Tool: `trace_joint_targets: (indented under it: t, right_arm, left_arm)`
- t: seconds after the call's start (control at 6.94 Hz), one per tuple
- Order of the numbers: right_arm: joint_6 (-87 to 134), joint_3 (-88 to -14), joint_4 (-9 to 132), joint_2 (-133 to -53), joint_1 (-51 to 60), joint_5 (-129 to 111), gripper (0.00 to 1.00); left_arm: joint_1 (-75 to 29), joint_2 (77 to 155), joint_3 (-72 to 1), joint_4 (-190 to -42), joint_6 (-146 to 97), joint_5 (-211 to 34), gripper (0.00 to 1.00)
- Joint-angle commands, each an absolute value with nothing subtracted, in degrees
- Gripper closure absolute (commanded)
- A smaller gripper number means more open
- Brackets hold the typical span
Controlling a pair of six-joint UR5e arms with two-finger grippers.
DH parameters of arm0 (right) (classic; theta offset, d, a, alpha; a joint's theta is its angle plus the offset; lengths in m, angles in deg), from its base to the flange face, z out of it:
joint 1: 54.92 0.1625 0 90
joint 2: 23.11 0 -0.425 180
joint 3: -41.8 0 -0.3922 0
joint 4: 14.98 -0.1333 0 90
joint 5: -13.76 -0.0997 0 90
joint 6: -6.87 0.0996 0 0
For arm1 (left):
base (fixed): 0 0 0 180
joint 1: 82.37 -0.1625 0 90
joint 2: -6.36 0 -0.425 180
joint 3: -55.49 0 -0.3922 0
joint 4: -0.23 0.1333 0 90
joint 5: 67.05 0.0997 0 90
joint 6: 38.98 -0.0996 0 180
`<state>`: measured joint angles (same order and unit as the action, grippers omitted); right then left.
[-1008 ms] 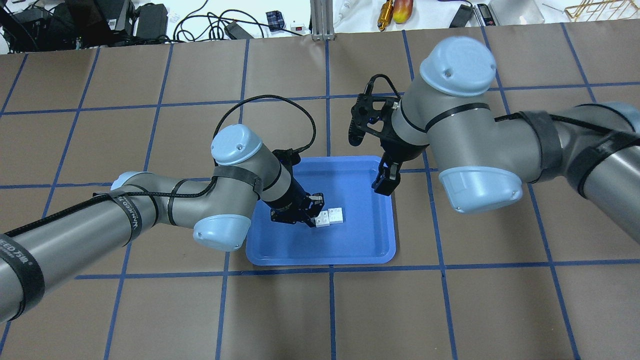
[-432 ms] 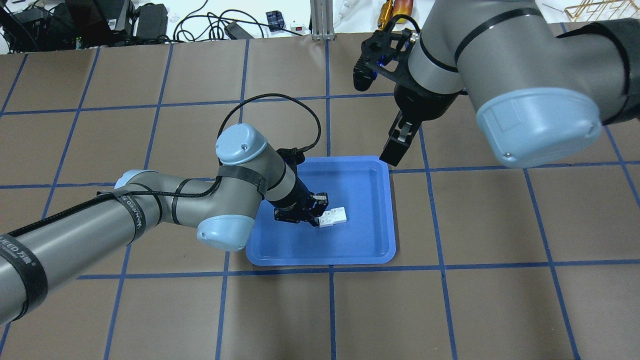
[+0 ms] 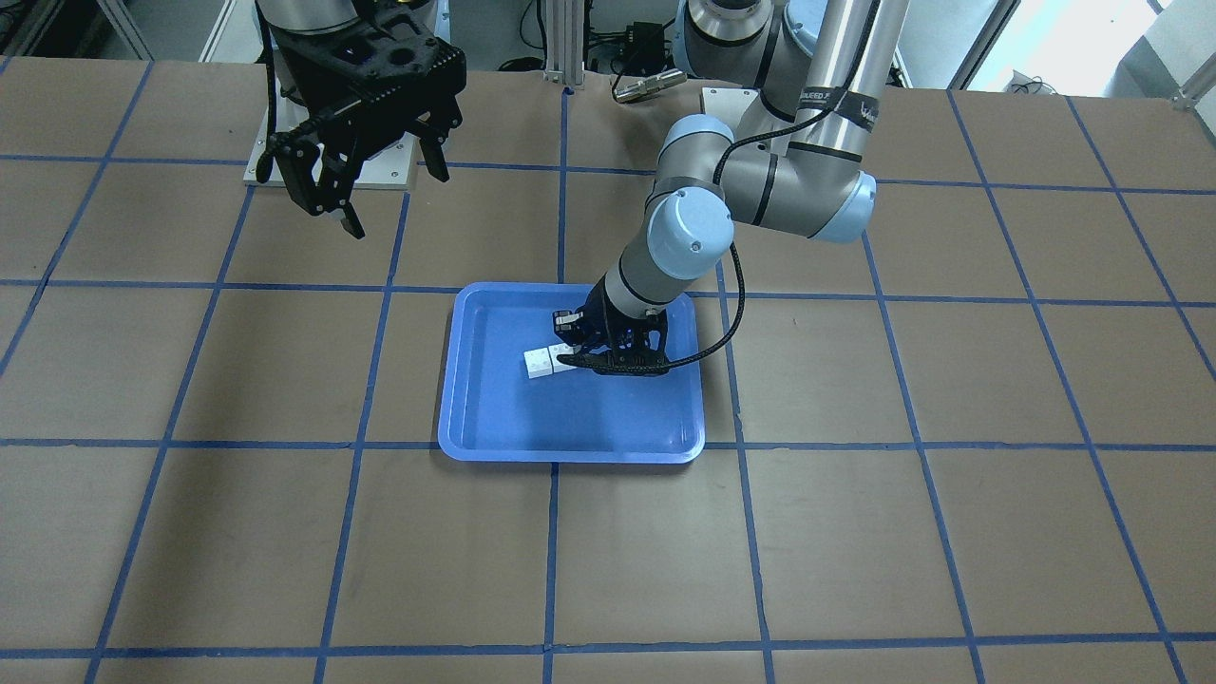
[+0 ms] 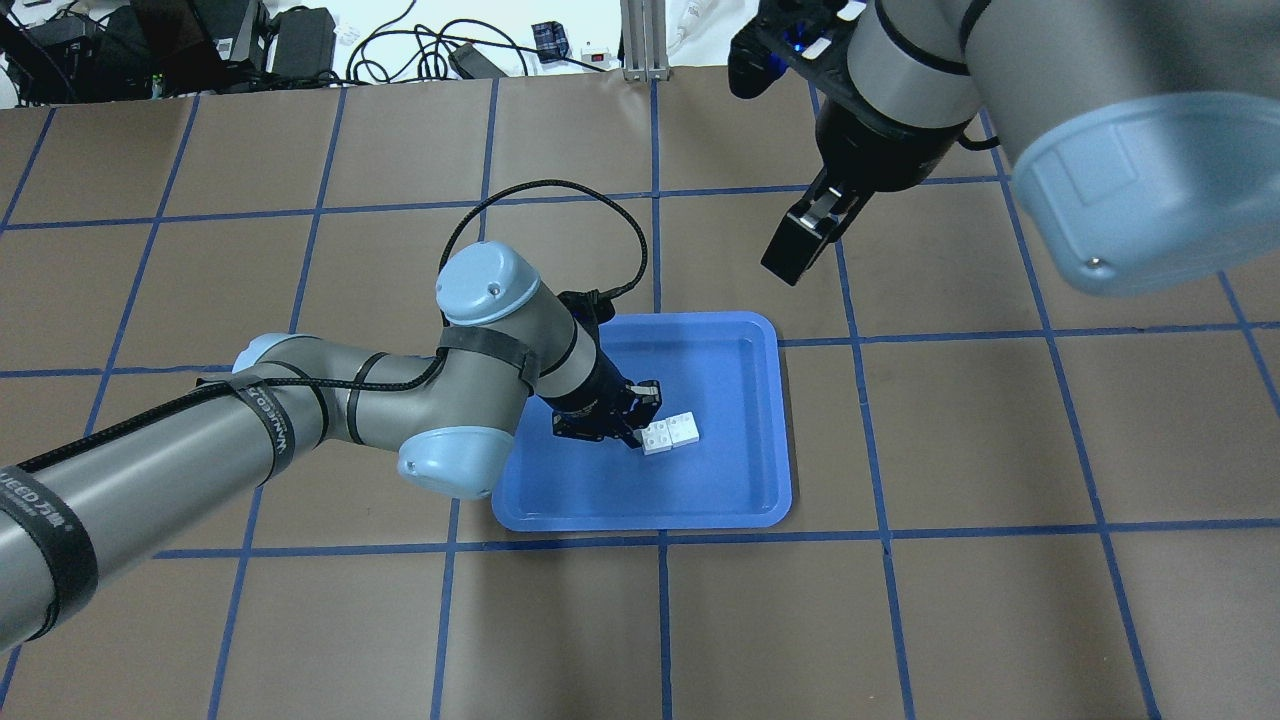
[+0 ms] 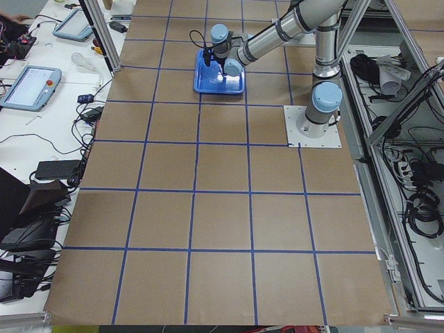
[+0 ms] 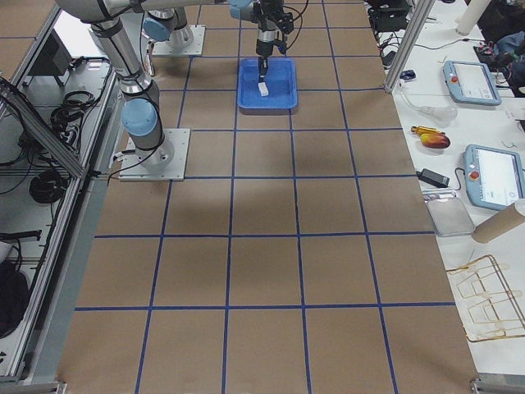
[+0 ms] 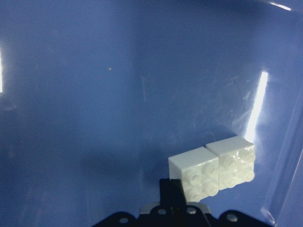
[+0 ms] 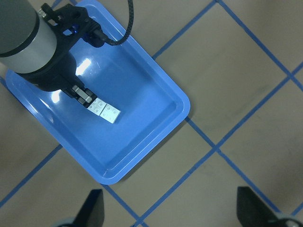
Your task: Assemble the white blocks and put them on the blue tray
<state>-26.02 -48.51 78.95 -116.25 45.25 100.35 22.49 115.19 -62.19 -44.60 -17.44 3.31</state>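
Note:
The two white blocks (image 4: pixel 672 432) are joined into one short bar with the studs up, over the middle of the blue tray (image 4: pixel 725 365). My left gripper (image 4: pixel 640 420) reaches down into the tray and is shut, empty, beside the bar's near end. I cannot tell whether the bar touches the tray floor. The bar also shows in the left wrist view (image 7: pixel 213 170), beside one fingertip (image 7: pixel 173 194), and in the right wrist view (image 8: pixel 105 110). My right gripper (image 4: pixel 800 240) is open and empty, raised beyond the tray's far right corner; its fingers (image 8: pixel 94 205) stand wide apart.
The table is brown paper with a blue tape grid. My right arm's large elbow (image 4: pixel 1130 150) hangs high over the far right. Cables and tools (image 4: pixel 420 50) lie beyond the far edge. The tray's rim (image 3: pixel 570 454) faces the operators' side.
My right gripper has risen and drawn back from the tray's right edge toward the far right. My left gripper has shifted the joined bar slightly right.

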Motion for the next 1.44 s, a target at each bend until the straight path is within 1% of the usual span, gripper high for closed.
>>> trace_joint_targets:
  t: [0.0,0.43,0.58,0.72,0.86,1.15,1.3]
  right_arm:
    - [-11.65,-47.33,75.29,-116.45,45.01,101.39,0.00]
    - [0.95,-46.98,75.20,-116.54,43.53,101.48,0.00]
    - [0.98,-46.45,75.11,-116.54,42.39,101.48,0.00]
    - [0.98,-44.27,73.72,-116.36,40.98,101.22,0.00]
    - [1.15,-41.90,69.27,-116.19,39.40,101.04,0.00]
    - [8.14,-41.26,69.05,-116.27,38.60,101.48,0.00]
    - [8.19,-41.26,69.31,-116.27,38.60,101.57,0.00]
  left_arm:
    - [22.57,115.17,-61.93,-44.69,-17.35,4.05,1.00]
    - [22.75,114.30,-62.54,-44.95,-17.79,4.83,1.00]
    - [22.66,113.94,-62.55,-45.39,-17.97,6.58,1.00]
    - [22.66,114.98,-62.37,-45.30,-17.53,6.51,1.00]
    - [22.75,115.34,-62.28,-45.13,-16.83,6.25,1.00]
    - [22.84,116.13,-62.11,-45.13,-14.65,5.90,1.00]
    - [22.93,116.40,-62.02,-44.78,-14.37,5.81,1.00]
